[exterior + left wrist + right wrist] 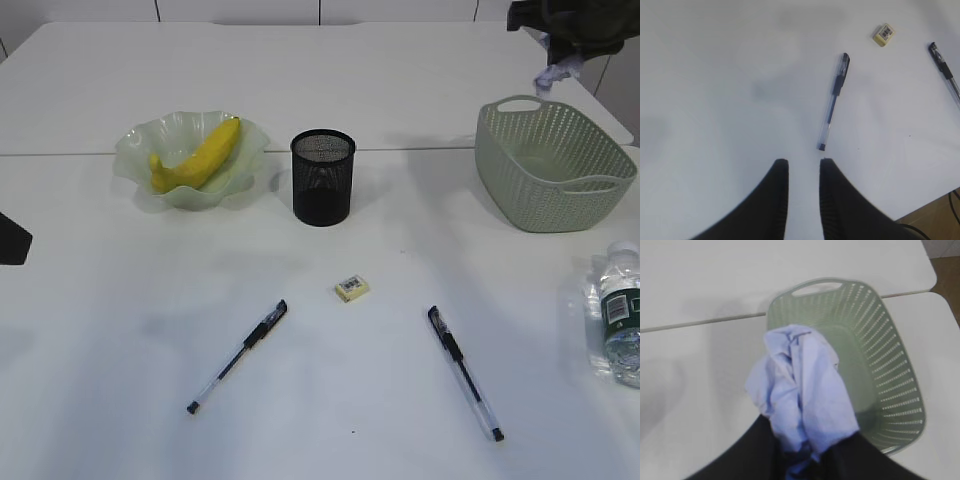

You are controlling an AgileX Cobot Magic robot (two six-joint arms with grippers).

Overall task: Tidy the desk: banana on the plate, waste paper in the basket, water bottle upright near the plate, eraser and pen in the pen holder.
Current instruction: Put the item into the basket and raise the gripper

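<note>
My right gripper [805, 440] is shut on the crumpled pale-blue waste paper [800, 385] and holds it above the near-left part of the green basket [890, 370]. In the exterior view the waste paper [555, 73] hangs above the basket [520, 190] at top right. The banana [200, 155] lies on the pale green plate [135, 150]. Right of it stands the black mesh pen holder [322, 177]. The eraser [351, 288] and two pens [238, 356] [465, 372] lie on the table. My left gripper [804, 162] is nearly closed and holds nothing, just short of one pen's tip [834, 102].
The water bottle [625, 315] is at the table's right edge, partly cut off; whether it stands upright I cannot tell. A seam between two tabletops [60, 154] runs behind the plate. The left wrist view shows the table's near edge [940, 197].
</note>
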